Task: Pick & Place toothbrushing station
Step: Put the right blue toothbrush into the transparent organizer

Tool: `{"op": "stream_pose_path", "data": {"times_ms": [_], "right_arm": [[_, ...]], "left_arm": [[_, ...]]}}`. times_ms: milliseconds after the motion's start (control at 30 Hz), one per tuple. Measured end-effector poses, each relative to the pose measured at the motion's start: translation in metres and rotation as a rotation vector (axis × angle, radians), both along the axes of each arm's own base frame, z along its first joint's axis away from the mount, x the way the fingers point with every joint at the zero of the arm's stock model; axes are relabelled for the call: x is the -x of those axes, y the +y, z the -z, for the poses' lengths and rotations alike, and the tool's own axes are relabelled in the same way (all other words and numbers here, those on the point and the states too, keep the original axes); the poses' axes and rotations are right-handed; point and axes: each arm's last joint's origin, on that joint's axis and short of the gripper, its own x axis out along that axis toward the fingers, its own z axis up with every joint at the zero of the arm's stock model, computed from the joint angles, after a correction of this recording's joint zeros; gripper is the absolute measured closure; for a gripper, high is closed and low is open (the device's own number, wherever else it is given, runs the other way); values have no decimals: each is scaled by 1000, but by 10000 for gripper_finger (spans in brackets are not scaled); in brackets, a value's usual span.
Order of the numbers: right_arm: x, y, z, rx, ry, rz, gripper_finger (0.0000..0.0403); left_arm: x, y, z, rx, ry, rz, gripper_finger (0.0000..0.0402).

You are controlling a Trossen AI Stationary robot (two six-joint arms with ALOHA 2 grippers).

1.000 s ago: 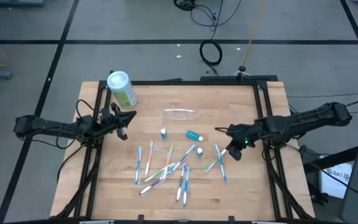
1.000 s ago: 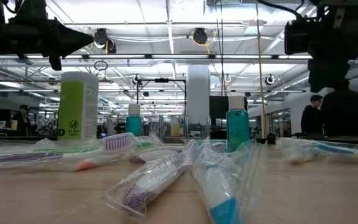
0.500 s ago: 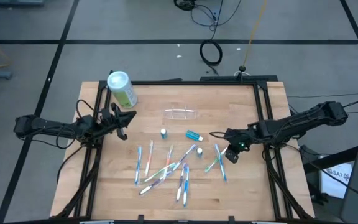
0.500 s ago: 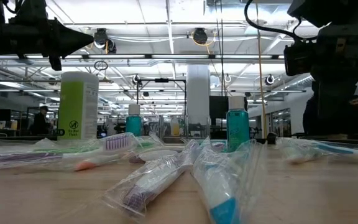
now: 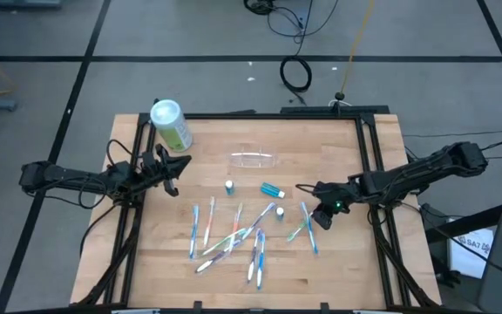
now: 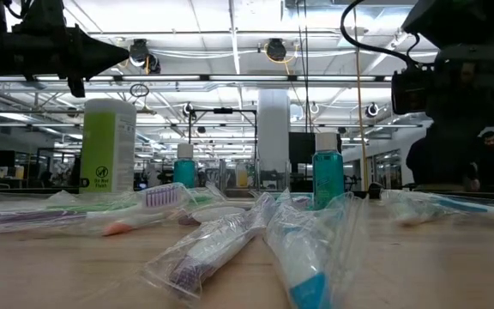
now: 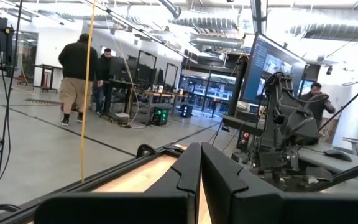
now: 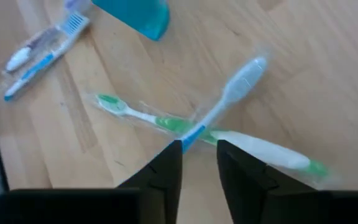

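Since the earlier frame the right arm has moved down toward the table, and the right gripper (image 5: 301,187) now sits low over the crossed pair of wrapped toothbrushes on the right side of the table; its fingers, previously together, now stand parted. In the right wrist view the right gripper (image 8: 197,155) shows a clear gap between its two dark fingers, with nothing grasped, directly above the point where the blue toothbrush (image 8: 219,111) crosses the green toothbrush (image 8: 166,122). The teal bottle (image 8: 132,15) lies just beyond them. The left arm has not moved: the left gripper (image 5: 178,166) rests at the table's left side, near the green canister (image 5: 171,125), with its fingers (image 7: 182,177) pressed together on nothing. The toothbrushing station (image 5: 253,160), a clear plastic holder, sits on the wooden table (image 5: 356,262) toward the far edge, near the middle, well apart from both grippers and beyond the scattered toothbrushes (image 5: 234,235). In the low view the green canister (image 6: 108,144) stands upright at the left, two teal bottles (image 6: 328,176) stand behind the wrapped toothbrushes (image 6: 221,236), and the right arm's dark body occupies the upper right.
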Motion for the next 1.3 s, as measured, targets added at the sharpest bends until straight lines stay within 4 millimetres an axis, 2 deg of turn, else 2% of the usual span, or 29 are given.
{"op": "stream_pose_path", "data": {"times_ms": [200, 400, 733, 1000, 1300], "right_arm": [[-1, -1, 1, 2, -23, 1, 271], [-1, -1, 1, 19, -27, 10, 260], [-1, -3, 1, 35, -28, 29, 259], [-8, -3, 13, 61, 16, 25, 261], [-11, -9, 12, 71, -13, 37, 264]], "left_arm": [[0, 0, 0, 0, 0, 0, 385], [0, 0, 0, 0, 0, 0, 385], [0, 0, 0, 0, 0, 0, 385], [0, 0, 0, -4, 2, -2, 385], [0, 0, 0, -3, 1, -1, 385]]}}
